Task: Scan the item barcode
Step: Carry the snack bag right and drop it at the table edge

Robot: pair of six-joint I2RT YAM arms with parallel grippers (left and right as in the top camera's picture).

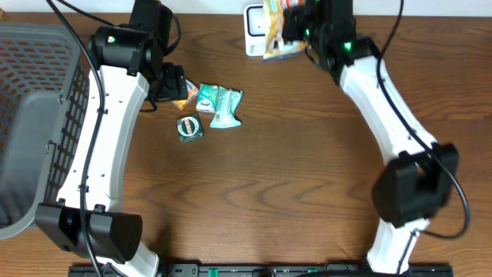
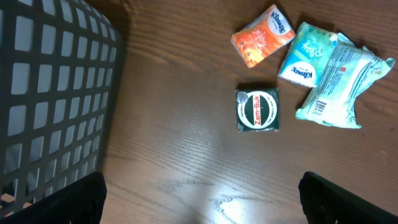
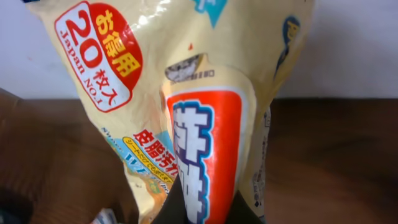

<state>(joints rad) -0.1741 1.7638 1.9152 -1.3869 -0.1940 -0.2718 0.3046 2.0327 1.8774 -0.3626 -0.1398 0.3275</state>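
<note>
My right gripper (image 1: 298,32) was clamped on the yellow packet (image 1: 275,38), the white scanner (image 1: 253,23) just beyond it. I judged the barcode needed facing it squarely, held steady.

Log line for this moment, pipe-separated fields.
right jaws shut on yellow packet beside white device | left jaws open, empty, above table near Zam-Buk pack

The wooden surface (image 2: 186,143) bears a Zam-Buk tin (image 2: 257,109), with an orange pack (image 2: 262,36), a teal pack (image 2: 305,56) and a light aqua pack (image 2: 339,84) just beyond it.
</note>
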